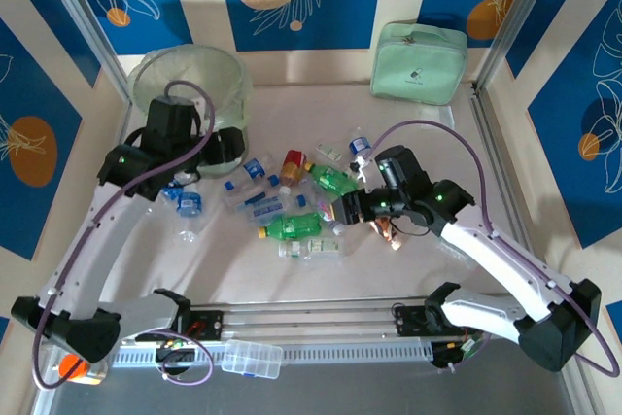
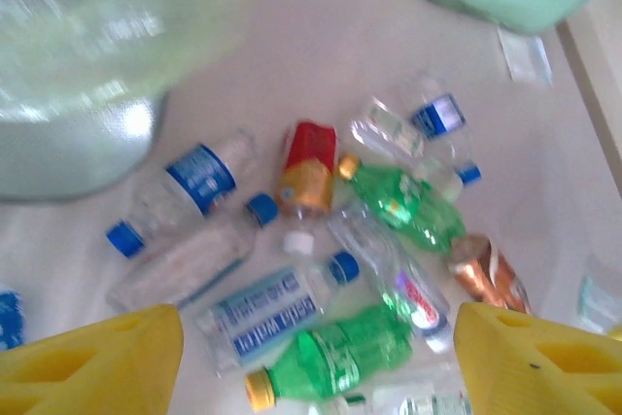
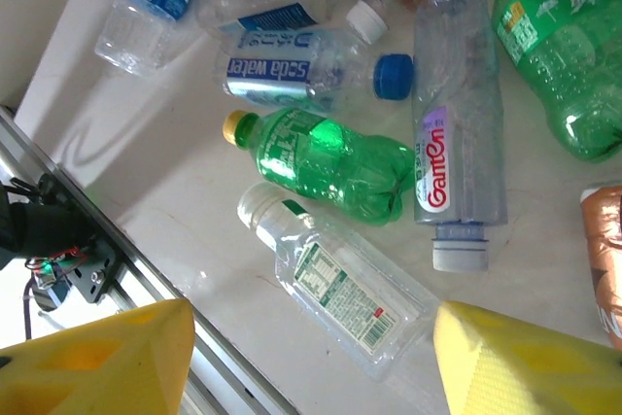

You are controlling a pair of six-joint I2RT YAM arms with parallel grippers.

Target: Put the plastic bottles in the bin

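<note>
Right gripper (image 3: 311, 323) open, empty. Clear labelled bottle (image 3: 340, 289) lies between its fingers, long axis 10-to-4. Green bottle (image 3: 326, 167) just beside at 12, rail (image 3: 117, 259) at 8. Left gripper (image 2: 316, 347) open, empty, plastic bottles (image 2: 321, 240) at its 12, bin (image 1: 190, 85) nearer it.

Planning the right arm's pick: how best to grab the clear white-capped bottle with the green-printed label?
Probably across the clear bottle at its labelled middle, from straight above: it lies flat on its side, with bare table along both long sides there.
</note>
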